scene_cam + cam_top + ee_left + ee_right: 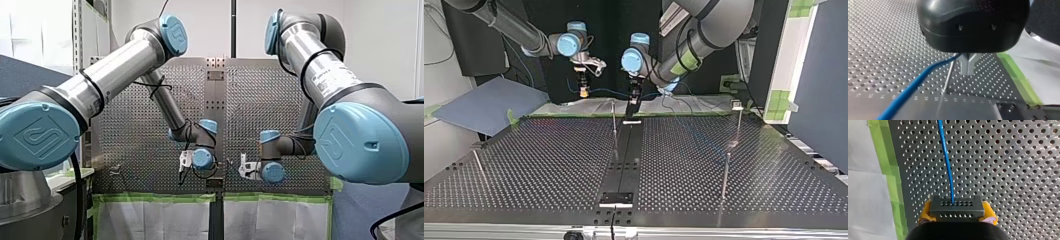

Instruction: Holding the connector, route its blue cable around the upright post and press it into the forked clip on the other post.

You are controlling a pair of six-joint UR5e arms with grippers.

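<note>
My right hand clamps the connector between its yellow pads, and the cable runs straight ahead of it over the worktop. My left hand is pinched closed on the cable, with a post just beside its fingers.

Bright even light w/ soft glare across perforated table.
</note>
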